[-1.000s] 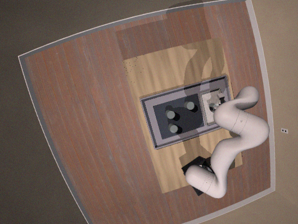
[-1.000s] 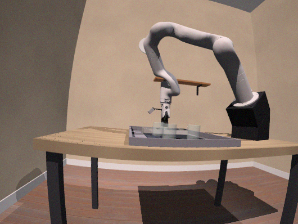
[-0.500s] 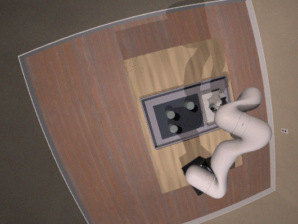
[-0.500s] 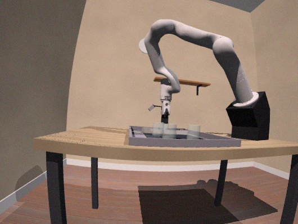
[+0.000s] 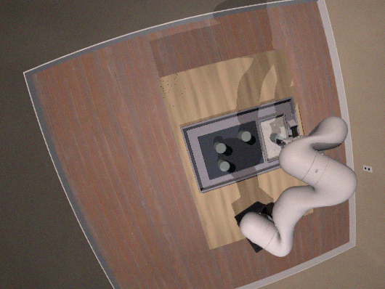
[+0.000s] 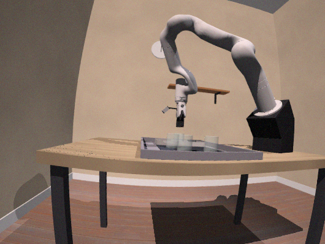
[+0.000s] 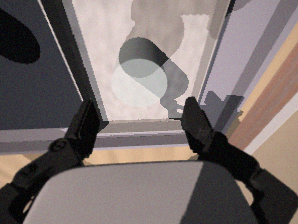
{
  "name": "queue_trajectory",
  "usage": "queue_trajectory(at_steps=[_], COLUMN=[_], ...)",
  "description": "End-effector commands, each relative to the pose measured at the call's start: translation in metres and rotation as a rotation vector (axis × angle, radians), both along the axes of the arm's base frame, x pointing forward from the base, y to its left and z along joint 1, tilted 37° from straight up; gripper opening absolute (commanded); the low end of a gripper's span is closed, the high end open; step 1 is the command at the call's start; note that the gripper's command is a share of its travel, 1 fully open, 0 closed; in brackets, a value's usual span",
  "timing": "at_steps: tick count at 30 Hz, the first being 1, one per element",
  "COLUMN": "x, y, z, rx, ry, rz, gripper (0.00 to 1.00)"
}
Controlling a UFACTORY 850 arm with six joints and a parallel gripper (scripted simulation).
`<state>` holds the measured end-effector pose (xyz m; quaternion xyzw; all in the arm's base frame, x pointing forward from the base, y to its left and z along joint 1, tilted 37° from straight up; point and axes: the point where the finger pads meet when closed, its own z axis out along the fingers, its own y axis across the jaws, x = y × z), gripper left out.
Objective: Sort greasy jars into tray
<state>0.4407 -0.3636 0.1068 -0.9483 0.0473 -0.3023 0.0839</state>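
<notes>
Claw point(image 5: 280, 142) point(image 6: 179, 123) point(image 7: 140, 109) wide open, empty, above tray point(image 5: 266, 158) point(image 7: 142, 125); mat jars point(image 5: 246, 136) point(image 5: 221, 148) point(image 5: 224, 166) point(image 6: 211, 143) lie off its tray side, toward the mat point(image 5: 240, 160) point(image 7: 35, 95).

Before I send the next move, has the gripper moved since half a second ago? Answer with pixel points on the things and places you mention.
Yes: in the exterior view the gripper point(image 5: 281, 141) point(image 6: 179, 123) point(image 7: 140, 109) has risen, its fingertips now higher above the steel table top's rim point(image 6: 202, 156).
</notes>
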Motion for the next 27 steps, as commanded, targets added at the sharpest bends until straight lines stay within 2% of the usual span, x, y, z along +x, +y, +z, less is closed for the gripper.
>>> queue_trajectory(at_steps=[1,7,22,27], x=[-0.008,-0.017,-0.017,-0.005], y=[-0.002,-0.004,-0.004,0.032], z=[0.012,0.025,0.025,0.040], rx=[0.000,0.000,0.000,0.000], ry=[0.000,0.000,0.000,0.000], rz=[0.000,0.000,0.000,0.000], gripper=[1.00,1.00,1.00,1.00])
